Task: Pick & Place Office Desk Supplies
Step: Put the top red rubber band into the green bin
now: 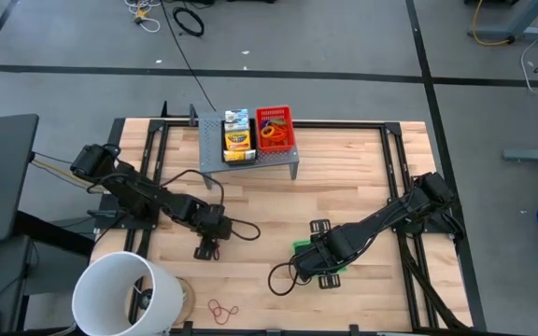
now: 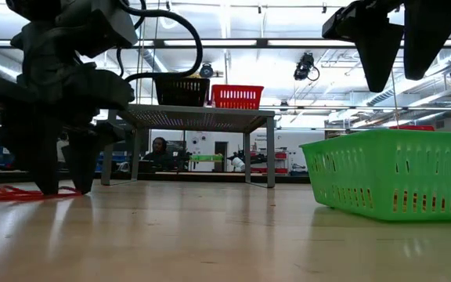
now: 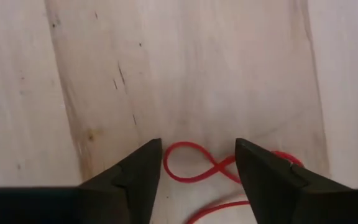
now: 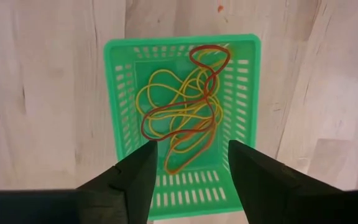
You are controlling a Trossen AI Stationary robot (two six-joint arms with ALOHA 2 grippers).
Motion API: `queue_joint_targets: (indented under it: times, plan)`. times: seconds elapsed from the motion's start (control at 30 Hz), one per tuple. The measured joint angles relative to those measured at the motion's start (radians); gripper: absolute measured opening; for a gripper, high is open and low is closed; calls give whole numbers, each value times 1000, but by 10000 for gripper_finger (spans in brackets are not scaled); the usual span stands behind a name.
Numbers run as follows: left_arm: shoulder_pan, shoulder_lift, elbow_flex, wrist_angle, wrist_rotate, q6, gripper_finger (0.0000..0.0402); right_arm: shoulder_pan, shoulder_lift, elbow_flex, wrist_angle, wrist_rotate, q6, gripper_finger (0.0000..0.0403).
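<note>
My left gripper (image 3: 197, 146) stands open, low over the wooden table at its left middle (image 1: 206, 248). Its fingers stand on either side of a loop of a thin red rubber band (image 3: 218, 167) that lies flat on the wood. In the low view its fingertips (image 2: 49, 186) reach down close to the table. My right gripper (image 4: 191, 146) is open and points down above a green mesh tray (image 4: 182, 42). The tray rests on the table at the right middle (image 1: 304, 246) and holds a tangle of yellow and red rubber bands (image 4: 179, 106).
A grey perforated riser (image 1: 250, 157) at the far middle carries a crayon box (image 1: 237, 140), a red tray (image 1: 275, 128) and a black tray (image 2: 182, 90). A big white bucket (image 1: 124, 294) stands at the near left, with more red bands (image 1: 222, 310) beside it.
</note>
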Motion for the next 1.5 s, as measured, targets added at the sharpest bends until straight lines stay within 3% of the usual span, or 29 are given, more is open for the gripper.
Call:
queue_joint_targets:
  times: [0.13,0.3,0.37,0.53,0.63,0.73,0.93,1.13,1.5]
  plan:
    - [-1,-11,-5,4,-19,12,167,0,0,0,8,3,0,203]
    - [-5,-11,-8,9,-46,52,43,0,0,0,13,2,0,203]
    - [-5,-10,-8,12,-63,61,13,0,0,0,13,2,0,203]
    - [-22,-7,29,17,-130,102,4,0,0,0,18,11,-25,203]
    - [-39,2,72,47,-196,151,3,0,0,0,53,79,-43,203]
    - [-43,-7,116,98,-266,204,3,0,-1,0,123,136,-79,203]
    - [-45,-7,151,227,-303,308,2,0,-1,-1,327,221,-156,203]
    - [-45,-6,149,352,-324,388,1,-4,-2,-109,633,251,-211,204]
    - [-60,-8,149,503,-314,465,1,-70,-26,-539,1395,359,-226,204]
